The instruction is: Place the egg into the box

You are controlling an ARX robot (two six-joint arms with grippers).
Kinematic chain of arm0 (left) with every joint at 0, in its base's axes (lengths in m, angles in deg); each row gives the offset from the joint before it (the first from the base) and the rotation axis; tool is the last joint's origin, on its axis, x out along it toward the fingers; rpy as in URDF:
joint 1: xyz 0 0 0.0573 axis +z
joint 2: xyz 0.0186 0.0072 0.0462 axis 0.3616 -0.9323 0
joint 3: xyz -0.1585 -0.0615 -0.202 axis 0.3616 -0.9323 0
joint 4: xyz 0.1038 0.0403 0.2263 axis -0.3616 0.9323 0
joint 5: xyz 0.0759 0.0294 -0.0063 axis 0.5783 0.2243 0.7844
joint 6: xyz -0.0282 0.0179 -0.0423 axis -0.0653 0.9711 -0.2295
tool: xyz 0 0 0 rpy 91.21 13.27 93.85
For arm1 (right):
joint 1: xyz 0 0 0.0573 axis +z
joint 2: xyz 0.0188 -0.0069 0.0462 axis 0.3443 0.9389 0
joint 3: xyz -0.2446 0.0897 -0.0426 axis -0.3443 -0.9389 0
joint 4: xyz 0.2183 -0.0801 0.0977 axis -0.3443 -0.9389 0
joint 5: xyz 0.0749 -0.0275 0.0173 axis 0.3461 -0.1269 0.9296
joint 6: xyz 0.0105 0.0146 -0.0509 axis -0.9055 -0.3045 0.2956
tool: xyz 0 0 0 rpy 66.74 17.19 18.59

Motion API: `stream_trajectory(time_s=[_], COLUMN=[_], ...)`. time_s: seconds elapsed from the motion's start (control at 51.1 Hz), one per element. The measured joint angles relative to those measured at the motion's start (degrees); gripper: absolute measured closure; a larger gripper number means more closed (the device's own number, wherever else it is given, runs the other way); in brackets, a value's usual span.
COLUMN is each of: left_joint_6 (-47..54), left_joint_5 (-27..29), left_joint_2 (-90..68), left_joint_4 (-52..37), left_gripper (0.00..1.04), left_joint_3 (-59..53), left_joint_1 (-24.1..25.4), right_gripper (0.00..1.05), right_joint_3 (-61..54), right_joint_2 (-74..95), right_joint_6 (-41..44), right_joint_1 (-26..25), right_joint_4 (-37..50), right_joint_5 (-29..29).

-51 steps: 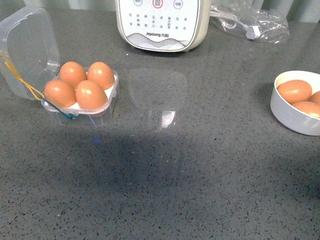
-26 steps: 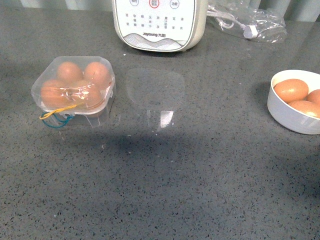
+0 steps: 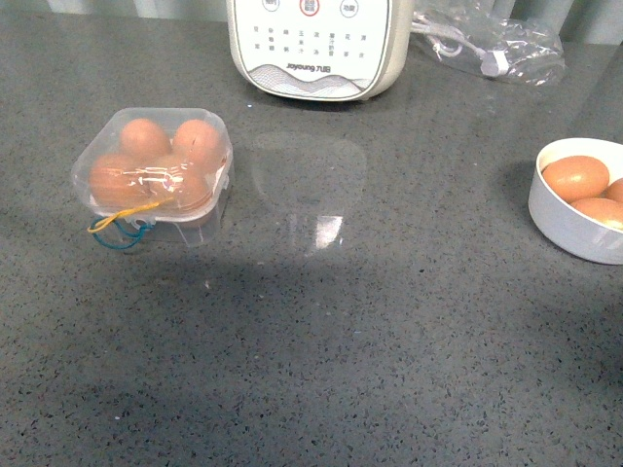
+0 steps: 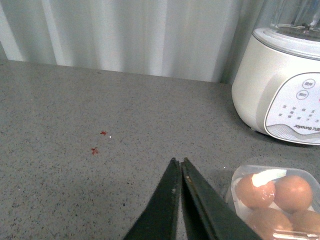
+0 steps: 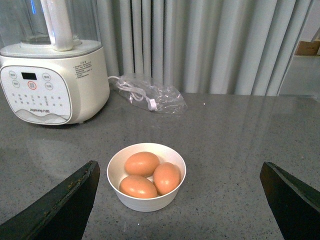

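Grey counter holds the box (image 3: 154,163) lidded and full left of the blender (image 3: 313,44); left gripper (image 4: 179,165) pinched empty, right gripper (image 5: 180,200) spread, so filling looks done

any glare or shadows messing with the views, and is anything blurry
Front view: a bright window reflection on the countertop, a broad dark shadow band across the near counter, and glare on the closed lid of the box softening the eggs. Left wrist view: the shut left gripper is close and soft. Right wrist view: evenly lit, the bowl sharp, the open right gripper fingers dark at the edges.
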Motion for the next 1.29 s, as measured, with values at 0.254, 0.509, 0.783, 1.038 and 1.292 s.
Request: stream_trajectory(time_s=[0.254, 0.509, 0.783, 1.038, 1.292], left_joint_6=[0.46, 0.48, 0.48, 0.48, 0.48], left_joint_5=[6.01, 6.08, 6.12, 6.12, 6.12], left_joint_2=[10.23, 21.40, 34.01, 41.81, 49.59], left_joint_4=[3.41, 12.37, 23.45, 30.60, 38.21], left_gripper=[1.01, 1.01, 1.01, 1.01, 1.01], left_joint_3=[-7.02, -8.85, -8.92, -8.96, -8.96], left_joint_1=[-5.42, -6.60, -6.64, -6.64, -6.64], right_gripper=[0.07, 0.07, 0.07, 0.07, 0.07], right_joint_3=[0.00, 0.00, 0.00, 0.00, 0.00], right_joint_2=[0.00, 0.00, 0.00, 0.00, 0.00], right_joint_6=[0.00, 0.00, 0.00, 0.00, 0.00], right_joint_1=[0.00, 0.00, 0.00, 0.00, 0.00], right_joint_4=[0.00, 0.00, 0.00, 0.00, 0.00], right_joint_5=[0.00, -0.02, -0.02, -0.02, -0.02])
